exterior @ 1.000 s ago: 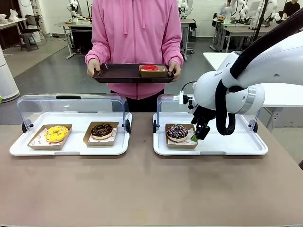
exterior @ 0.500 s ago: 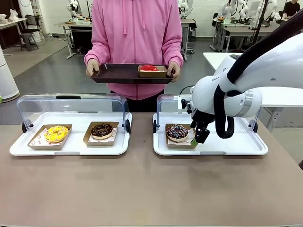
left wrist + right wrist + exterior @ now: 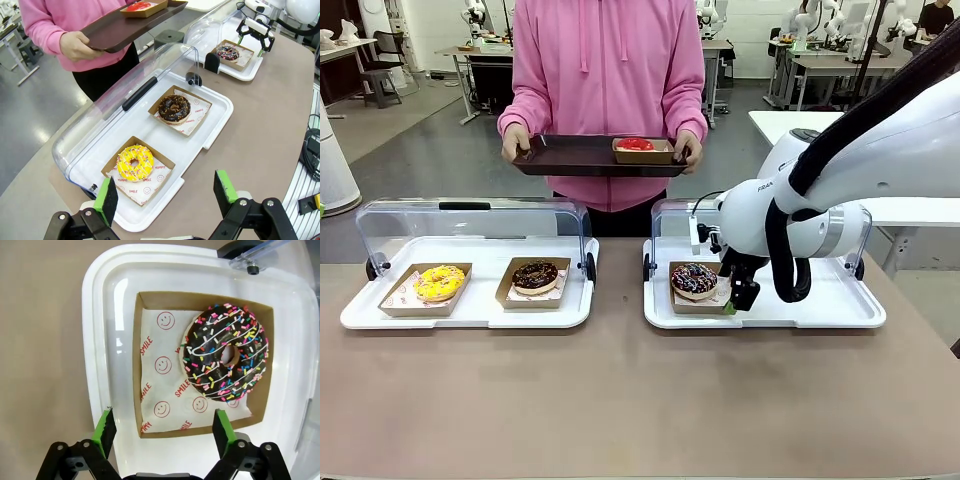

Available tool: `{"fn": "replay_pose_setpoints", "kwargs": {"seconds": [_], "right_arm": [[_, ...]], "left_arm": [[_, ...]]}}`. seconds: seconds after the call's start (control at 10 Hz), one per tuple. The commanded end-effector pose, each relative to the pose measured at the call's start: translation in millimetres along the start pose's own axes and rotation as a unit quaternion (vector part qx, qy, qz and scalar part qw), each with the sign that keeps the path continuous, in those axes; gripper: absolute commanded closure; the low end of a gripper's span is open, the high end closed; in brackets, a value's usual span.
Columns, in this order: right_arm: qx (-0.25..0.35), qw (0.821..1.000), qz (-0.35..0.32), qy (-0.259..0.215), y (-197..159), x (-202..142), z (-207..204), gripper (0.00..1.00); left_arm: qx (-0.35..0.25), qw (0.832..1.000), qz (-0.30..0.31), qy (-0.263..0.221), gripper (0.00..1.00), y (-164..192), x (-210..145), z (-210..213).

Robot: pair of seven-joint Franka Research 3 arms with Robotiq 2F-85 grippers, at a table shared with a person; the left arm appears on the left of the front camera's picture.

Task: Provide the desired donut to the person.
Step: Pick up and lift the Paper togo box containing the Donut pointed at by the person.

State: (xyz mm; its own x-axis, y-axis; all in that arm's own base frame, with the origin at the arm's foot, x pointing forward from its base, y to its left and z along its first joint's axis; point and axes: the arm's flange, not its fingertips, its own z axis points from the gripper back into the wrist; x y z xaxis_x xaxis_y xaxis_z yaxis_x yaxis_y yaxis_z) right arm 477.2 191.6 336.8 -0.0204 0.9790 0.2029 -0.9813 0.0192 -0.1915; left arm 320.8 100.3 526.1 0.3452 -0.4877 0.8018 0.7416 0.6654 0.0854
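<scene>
The sprinkled chocolate donut [image 3: 225,352] lies in its cardboard box [image 3: 150,296] at centre right of the right wrist view, on a white display tray [image 3: 95,340]. The right gripper [image 3: 163,430], jaws spread wide, brackets the box's lower-left corner. It should pinch one wall, clear of the icing. Whether it touches the box is unclear. Beyond, the person [image 3: 610,60] holds a brown serving tray [image 3: 570,155].

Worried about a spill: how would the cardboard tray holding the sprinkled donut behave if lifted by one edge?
The cardboard tray looks thin, so it would probably flex where pinched. The sprinkled donut sits off-centre, toward one corner, so the tray may dip that way. The paper liner looks smooth; the donut could slide.
</scene>
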Motion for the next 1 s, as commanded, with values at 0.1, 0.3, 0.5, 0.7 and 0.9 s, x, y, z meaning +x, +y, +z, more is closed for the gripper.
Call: {"fn": "replay_pose_setpoints", "kwargs": {"seconds": [0.1, 0.3, 0.5, 0.7, 0.9], "right_arm": [[-0.02, 1.0, 0.009, 0.004, -6, 0, -8, 0.1], [-0.01, 1.0, 0.019, 0.009, -6, 1, -8, 0.68], [-0.002, 1.0, 0.02, 0.018, -11, 1, -13, 1.0], [0.018, 0.999, 0.012, 0.025, -18, -1, -20, 0.96], [0.028, 0.999, 0.021, 0.018, -18, -2, -21, 1.0]], "left_arm": [[-0.003, 1.0, 0.003, -0.005, 0.0, 1, 0, 0], [-0.003, 1.0, 0.003, -0.005, 0.0, 1, 0, 0], [-0.003, 1.0, 0.003, -0.005, 0.0, 1, 0, 0], [-0.003, 1.0, 0.003, -0.005, 0.0, 1, 0, 0], [-0.003, 1.0, 0.003, -0.005, 0.0, 1, 0, 0]]}}
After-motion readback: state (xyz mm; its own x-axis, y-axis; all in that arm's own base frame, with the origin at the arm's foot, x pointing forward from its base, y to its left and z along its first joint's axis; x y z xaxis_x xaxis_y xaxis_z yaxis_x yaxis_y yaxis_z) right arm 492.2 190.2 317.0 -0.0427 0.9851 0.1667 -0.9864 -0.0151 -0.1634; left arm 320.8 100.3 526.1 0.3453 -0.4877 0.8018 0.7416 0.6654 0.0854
